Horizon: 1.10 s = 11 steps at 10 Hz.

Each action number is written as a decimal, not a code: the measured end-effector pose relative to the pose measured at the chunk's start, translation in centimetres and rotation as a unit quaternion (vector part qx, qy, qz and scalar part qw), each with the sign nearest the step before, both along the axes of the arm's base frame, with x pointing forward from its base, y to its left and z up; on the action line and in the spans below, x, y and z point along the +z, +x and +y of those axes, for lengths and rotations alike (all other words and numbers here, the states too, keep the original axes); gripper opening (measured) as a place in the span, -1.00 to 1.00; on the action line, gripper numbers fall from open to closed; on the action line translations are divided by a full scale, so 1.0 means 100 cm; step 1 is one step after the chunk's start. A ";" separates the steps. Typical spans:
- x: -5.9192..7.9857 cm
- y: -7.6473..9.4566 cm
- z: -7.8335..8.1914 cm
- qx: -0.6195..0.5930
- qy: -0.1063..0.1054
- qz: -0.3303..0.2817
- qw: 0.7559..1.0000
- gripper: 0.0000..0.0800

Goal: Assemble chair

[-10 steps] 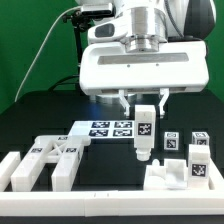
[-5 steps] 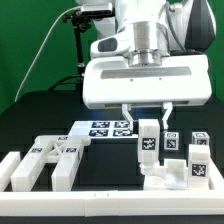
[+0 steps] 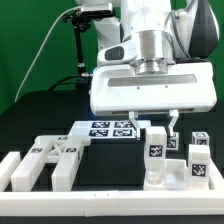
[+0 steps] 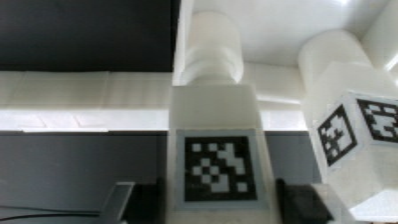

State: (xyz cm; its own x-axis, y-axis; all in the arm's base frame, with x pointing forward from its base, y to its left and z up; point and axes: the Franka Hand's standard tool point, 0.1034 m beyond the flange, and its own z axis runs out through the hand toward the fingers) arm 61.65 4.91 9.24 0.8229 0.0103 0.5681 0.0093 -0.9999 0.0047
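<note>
My gripper (image 3: pixel 158 128) is shut on a white chair bar (image 3: pixel 156 154) with a black-and-white tag. I hold it upright over the white chair assembly (image 3: pixel 185 172) at the exterior view's right, its lower end at the assembly's front block. In the wrist view the bar (image 4: pixel 217 150) fills the middle between my dark fingers (image 4: pixel 128 200), and a tagged chair piece (image 4: pixel 361 125) stands close beside it. Other tagged chair pieces (image 3: pixel 55 158) lie at the exterior view's left.
The marker board (image 3: pixel 105 128) lies flat at the table's middle behind the parts. Low white border rails (image 3: pixel 100 200) run along the front edge. Small tagged cubes (image 3: pixel 198 140) stand at the far right.
My gripper has moved toward the exterior view's right and down with the bar, from beside the marker board to over the right-hand assembly.
</note>
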 end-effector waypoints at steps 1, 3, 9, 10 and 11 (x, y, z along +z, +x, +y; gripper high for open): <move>0.000 0.001 0.000 0.000 0.000 -0.001 1.000 -0.29; -0.002 0.003 -0.001 -0.001 0.000 -0.001 1.000 -0.29; -0.018 0.001 -0.002 -0.002 -0.002 0.007 1.000 -0.29; -0.018 0.001 -0.002 -0.002 -0.002 0.007 1.000 -0.29; -0.018 0.001 -0.002 -0.002 -0.002 0.008 1.000 -0.27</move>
